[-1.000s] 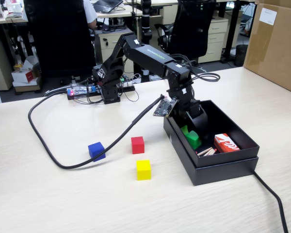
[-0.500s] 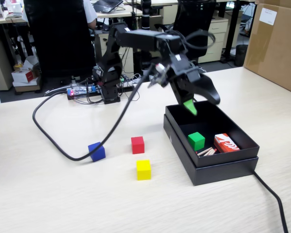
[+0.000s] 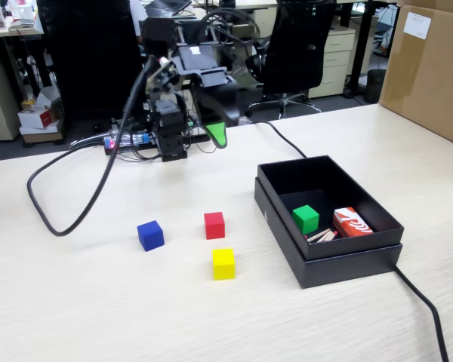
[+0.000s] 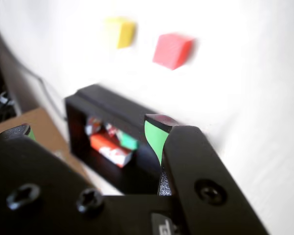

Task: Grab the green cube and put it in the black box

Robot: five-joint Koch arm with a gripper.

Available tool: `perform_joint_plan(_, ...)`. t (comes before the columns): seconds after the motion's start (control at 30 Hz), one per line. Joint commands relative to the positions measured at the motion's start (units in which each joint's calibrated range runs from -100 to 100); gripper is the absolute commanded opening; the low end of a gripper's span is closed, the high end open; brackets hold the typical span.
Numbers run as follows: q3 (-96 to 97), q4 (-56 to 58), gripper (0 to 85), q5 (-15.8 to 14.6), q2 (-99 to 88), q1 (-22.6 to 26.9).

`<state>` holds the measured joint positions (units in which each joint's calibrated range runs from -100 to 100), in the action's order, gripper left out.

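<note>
Yellow cube (image 3: 223, 263) sits lower centre of the fixed view on the table (image 3: 98, 309). Right of it, the black box (image 3: 340, 264) holds the green cube (image 3: 306, 219) beside a red-and-white carton (image 3: 352, 222). At upper centre the pincer (image 3: 216, 133) hangs empty, jaws apart.

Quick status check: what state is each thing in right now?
Green cube: inside the box, upright, released.
Black box: open, no lid, holding the cube and a red-and-white carton.
Gripper: raised near its base, holding nothing; whether the jaws are open is unclear.
Blue, red, yellow cubes: on the table, apart.
</note>
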<state>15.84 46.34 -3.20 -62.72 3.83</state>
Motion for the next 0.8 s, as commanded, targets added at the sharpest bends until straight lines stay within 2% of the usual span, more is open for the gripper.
perform_joint_plan(0.0,5.74,-3.88,46.4,0.24,-13.76,-1.56)
perform_joint_plan(0.27,37.29,-12.26,48.5,1.81,-36.13,-5.42)
perform_joint_plan(0.47,51.98,-21.68,49.7,1.81,-37.28,-6.59)
perform_joint_plan(0.77,73.28,-44.4,49.9,4.69,-37.28,-6.84)
